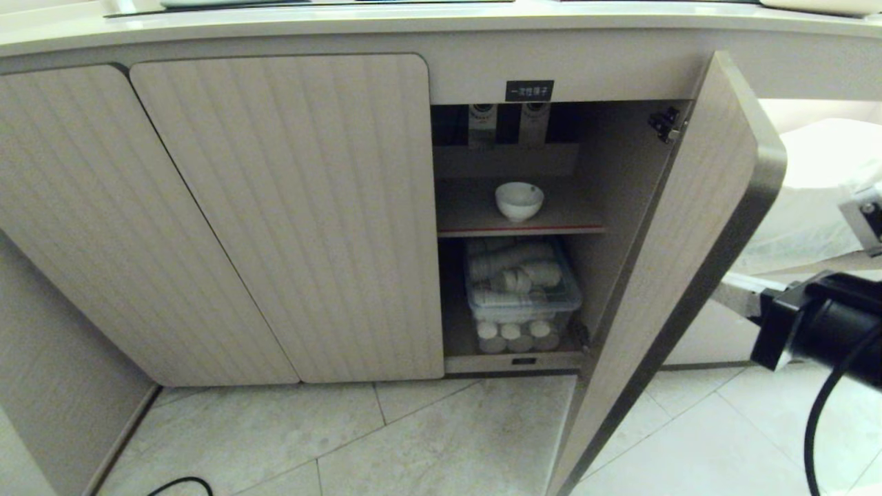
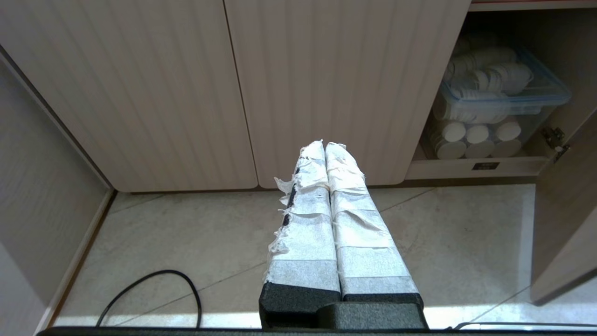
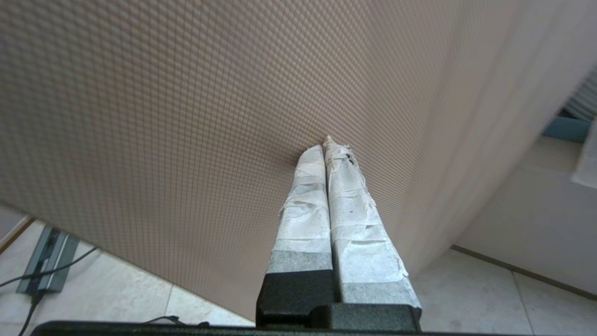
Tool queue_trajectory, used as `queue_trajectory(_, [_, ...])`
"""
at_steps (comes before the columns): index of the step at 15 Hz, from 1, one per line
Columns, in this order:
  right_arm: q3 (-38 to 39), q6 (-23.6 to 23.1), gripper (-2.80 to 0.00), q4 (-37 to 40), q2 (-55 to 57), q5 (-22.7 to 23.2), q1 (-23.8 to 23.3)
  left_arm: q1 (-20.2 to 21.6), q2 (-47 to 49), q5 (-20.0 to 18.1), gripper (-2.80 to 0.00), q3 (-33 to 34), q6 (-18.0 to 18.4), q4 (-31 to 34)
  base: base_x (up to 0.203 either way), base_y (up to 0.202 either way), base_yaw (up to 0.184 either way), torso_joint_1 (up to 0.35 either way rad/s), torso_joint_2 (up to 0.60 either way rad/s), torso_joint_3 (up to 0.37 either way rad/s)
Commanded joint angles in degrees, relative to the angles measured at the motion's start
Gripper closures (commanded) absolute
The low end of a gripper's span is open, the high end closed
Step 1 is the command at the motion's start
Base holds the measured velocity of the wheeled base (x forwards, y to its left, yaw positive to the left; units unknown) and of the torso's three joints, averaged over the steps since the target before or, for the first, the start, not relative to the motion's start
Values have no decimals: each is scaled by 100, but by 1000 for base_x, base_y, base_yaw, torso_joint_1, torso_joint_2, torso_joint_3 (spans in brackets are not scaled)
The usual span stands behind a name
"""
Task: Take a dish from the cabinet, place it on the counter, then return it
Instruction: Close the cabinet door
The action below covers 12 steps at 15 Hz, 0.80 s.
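The dish [image 1: 519,200], a small white bowl, stands upright on the red-edged upper shelf of the cabinet [image 1: 289,207]. The cabinet's right door [image 1: 682,262] hangs wide open below the beige counter [image 1: 413,21]. My right gripper [image 3: 326,144] is shut and empty, its taped tips right at the ribbed outer face of that door [image 3: 186,116]. In the head view only the right arm [image 1: 820,331] shows, to the right of the door, which hides the fingertips. My left gripper [image 2: 325,145] is shut and empty, low over the floor before the closed doors.
A clear lidded box of rolled paper cups [image 1: 520,289] fills the lower shelf. A black label [image 1: 529,90] sits above the opening. A black cable [image 2: 154,289] lies on the tiled floor at the left. A white covered thing [image 1: 820,186] stands right of the door.
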Motion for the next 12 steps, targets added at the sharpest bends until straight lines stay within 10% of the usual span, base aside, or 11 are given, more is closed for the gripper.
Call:
queue_trajectory(1, [-70, -9, 0, -21, 164, 1, 101, 0, 0, 0, 0, -6, -1, 0, 0, 0, 0, 0, 0, 0])
queue_trajectory(12, [-174, -336, 0, -1546, 1561, -258, 286, 0, 0, 0, 0, 2, -1, 0, 0, 0, 0, 0, 0, 0])
